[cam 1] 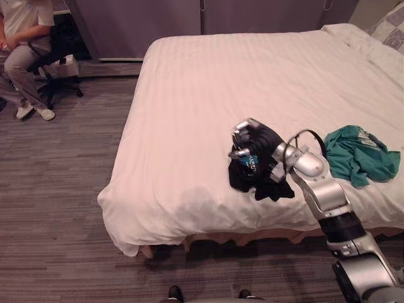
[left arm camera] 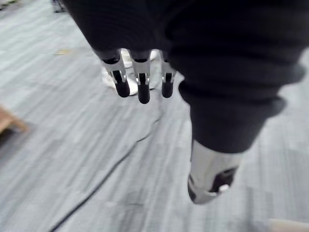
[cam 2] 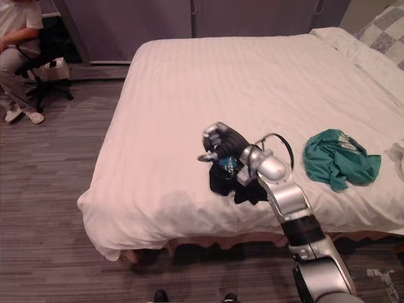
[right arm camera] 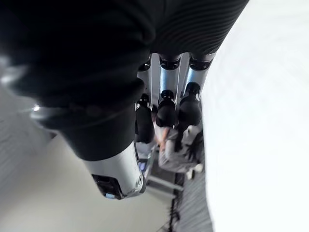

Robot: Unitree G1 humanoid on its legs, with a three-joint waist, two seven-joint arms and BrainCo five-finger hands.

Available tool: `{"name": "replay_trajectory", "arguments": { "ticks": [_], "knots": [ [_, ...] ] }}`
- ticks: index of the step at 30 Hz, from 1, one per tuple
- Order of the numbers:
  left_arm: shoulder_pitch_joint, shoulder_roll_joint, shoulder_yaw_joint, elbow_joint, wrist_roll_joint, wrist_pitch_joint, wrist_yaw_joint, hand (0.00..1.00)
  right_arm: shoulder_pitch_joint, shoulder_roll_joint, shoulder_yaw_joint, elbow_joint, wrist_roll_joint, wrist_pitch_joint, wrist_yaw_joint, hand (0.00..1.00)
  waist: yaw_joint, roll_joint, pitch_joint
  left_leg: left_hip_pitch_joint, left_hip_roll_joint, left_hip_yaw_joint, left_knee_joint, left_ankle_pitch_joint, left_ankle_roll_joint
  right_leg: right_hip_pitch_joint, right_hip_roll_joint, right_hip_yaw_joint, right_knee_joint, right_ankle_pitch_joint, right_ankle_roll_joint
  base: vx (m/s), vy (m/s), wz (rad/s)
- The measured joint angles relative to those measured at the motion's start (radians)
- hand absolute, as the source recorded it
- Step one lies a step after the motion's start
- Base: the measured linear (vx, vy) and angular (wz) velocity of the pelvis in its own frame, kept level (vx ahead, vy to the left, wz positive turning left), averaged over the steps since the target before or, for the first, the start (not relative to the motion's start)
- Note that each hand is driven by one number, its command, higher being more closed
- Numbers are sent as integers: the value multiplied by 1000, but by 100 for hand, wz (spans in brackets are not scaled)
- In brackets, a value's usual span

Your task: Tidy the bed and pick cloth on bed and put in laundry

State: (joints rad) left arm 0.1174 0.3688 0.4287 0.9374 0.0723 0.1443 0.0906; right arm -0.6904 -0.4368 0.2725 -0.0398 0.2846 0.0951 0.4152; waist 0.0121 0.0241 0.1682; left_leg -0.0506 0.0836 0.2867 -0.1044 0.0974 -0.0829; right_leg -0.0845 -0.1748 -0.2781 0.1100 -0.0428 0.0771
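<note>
A crumpled black cloth (cam 1: 267, 187) with a blue print lies near the front edge of the white bed (cam 1: 252, 76). My right hand (cam 1: 251, 142) hovers just over it, palm turned toward the bed's left side. In the right wrist view its fingers (right arm camera: 166, 108) are partly curled with nothing between them and the thumb. A teal green cloth (cam 1: 358, 155) lies bunched on the bed to the right of the black one, apart from it. My left hand (left arm camera: 140, 82) hangs over the grey floor with straight fingers, holding nothing.
White pillows (cam 1: 372, 44) sit at the bed's far right corner. A person (cam 1: 25, 50) sits on a chair at the far left, on the striped grey carpet (cam 1: 57, 189). Grey wardrobe doors (cam 1: 158, 25) stand behind the bed.
</note>
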Motion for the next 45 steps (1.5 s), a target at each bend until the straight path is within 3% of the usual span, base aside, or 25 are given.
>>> {"name": "replay_trajectory", "arguments": {
  "ticks": [1,3,6,8,10,11,13,15,20,23,26,29,31,34,35,37,38,39,40,43,45],
  "knots": [
    [-27,-6,-22,-14,-13,-28,-10,0,-21,17,12,-2,0,4,-6,100,3,5,22,-13,-2,-5,0,7,2,-18,-4,-1,14,-2,-2,-179,37,30],
    [-124,-50,-116,-77,-54,-127,-38,0,-81,78,70,6,-9,17,-39,100,8,29,112,-78,-8,-32,15,24,16,-87,-25,-18,74,-11,-1,-173,37,34],
    [-179,-124,-239,-151,-97,-217,-78,0,-110,140,128,75,-24,25,-89,100,24,53,219,-153,-17,-51,49,37,28,-160,-45,-26,124,-13,-2,-138,27,22],
    [-183,-167,-303,-176,-97,-251,-95,0,-124,164,144,137,-51,28,-118,100,30,67,267,-186,-25,-56,57,44,32,-200,-56,-26,156,-18,-4,-86,18,15],
    [-199,-210,-430,-180,-122,-288,-97,0,-143,174,170,258,-87,30,-179,100,55,101,296,-272,-33,-62,57,65,37,-301,-69,-25,197,-21,-7,-60,4,14],
    [-204,-213,-442,-180,-132,-290,-96,0,-145,174,170,271,-91,32,-188,100,57,107,299,-284,-33,-64,56,67,38,-314,-71,-26,202,-21,-7,-38,-2,17],
    [-240,-232,-507,-184,-203,-295,-91,0,-149,177,170,325,-121,31,-220,100,75,148,318,-342,-41,-72,54,88,41,-383,-84,-29,234,-25,-10,-24,-2,15],
    [-251,-233,-543,-201,-235,-296,-73,0,-157,195,176,329,-129,28,-224,100,77,166,325,-377,-47,-69,55,93,42,-438,-102,-21,276,-42,-9,-35,-7,10],
    [-259,-238,-586,-264,-291,-293,-45,0,-174,226,176,405,-127,-29,-225,100,103,187,325,-476,-69,-60,52,108,36,-598,-154,-2,401,-95,-17,-47,-35,15],
    [-259,-245,-605,-267,-310,-301,-51,0,-191,227,163,639,-99,-16,-196,100,120,191,323,-502,-79,-56,37,120,30,-654,-172,6,449,-118,-21,-23,-41,12],
    [-255,-286,-608,-270,-311,-340,-55,0,-205,123,158,916,-77,6,-176,100,149,198,318,-509,-88,-55,21,134,31,-670,-186,1,476,-130,-20,3,-28,15],
    [-236,-318,-608,-269,-310,-379,-57,0,-204,22,153,1001,-64,-9,-103,100,136,198,318,-472,-99,-55,18,143,39,-632,-198,-3,476,-135,-14,36,-18,6],
    [-228,-318,-603,-261,-311,-384,-68,0,-188,31,159,980,-69,-36,-25,100,116,198,318,-410,-95,-45,8,139,40,-565,-189,-6,448,-134,-12,39,-21,-22],
    [-226,-311,-557,-228,-310,-376,-98,0,-38,112,220,753,-50,-79,128,100,76,187,313,-272,-57,-23,5,95,26,-396,-131,-13,340,-114,-9,55,-31,-45],
    [-226,-307,-548,-220,-310,-374,-98,0,-11,131,250,717,-45,-82,146,100,67,181,310,-256,-50,-20,5,91,22,-377,-118,-13,324,-108,-9,96,-53,-51],
    [-227,-283,-534,-199,-305,-352,-98,0,73,185,354,615,-44,-88,185,100,28,161,306,-209,-30,-20,4,80,14,-314,-85,-13,280,-88,-11,101,-56,-33],
    [-227,-249,-534,-193,-289,-325,-100,0,144,224,431,520,-45,-89,198,100,7,130,302,-167,-19,-16,4,76,10,-259,-62,-12,242,-76,-13,83,-37,-27],
    [-227,-237,-534,-189,-289,-315,-101,0,172,239,453,480,-45,-90,201,100,1,116,297,-149,-13,-14,4,71,5,-237,-53,-11,231,-74,-15,105,-58,-32],
    [-225,-210,-534,-172,-289,-293,-100,0,221,274,484,399,-39,-104,203,100,-4,77,273,-114,0,-10,6,60,-1,-197,-36,-9,208,-72,-17,69,-53,-21],
    [-226,-184,-535,-146,-289,-257,-96,0,224,339,452,318,24,-173,196,100,-10,22,229,-90,16,-8,21,40,-10,-158,-15,-2,177,-65,-24,30,-36,-14],
    [-225,-188,-541,-139,-289,-238,-97,0,182,382,360,319,75,-213,168,100,-10,13,217,-87,14,-11,20,40,-10,-156,-15,7,172,-63,-23,-22,12,0]
  ]
}}
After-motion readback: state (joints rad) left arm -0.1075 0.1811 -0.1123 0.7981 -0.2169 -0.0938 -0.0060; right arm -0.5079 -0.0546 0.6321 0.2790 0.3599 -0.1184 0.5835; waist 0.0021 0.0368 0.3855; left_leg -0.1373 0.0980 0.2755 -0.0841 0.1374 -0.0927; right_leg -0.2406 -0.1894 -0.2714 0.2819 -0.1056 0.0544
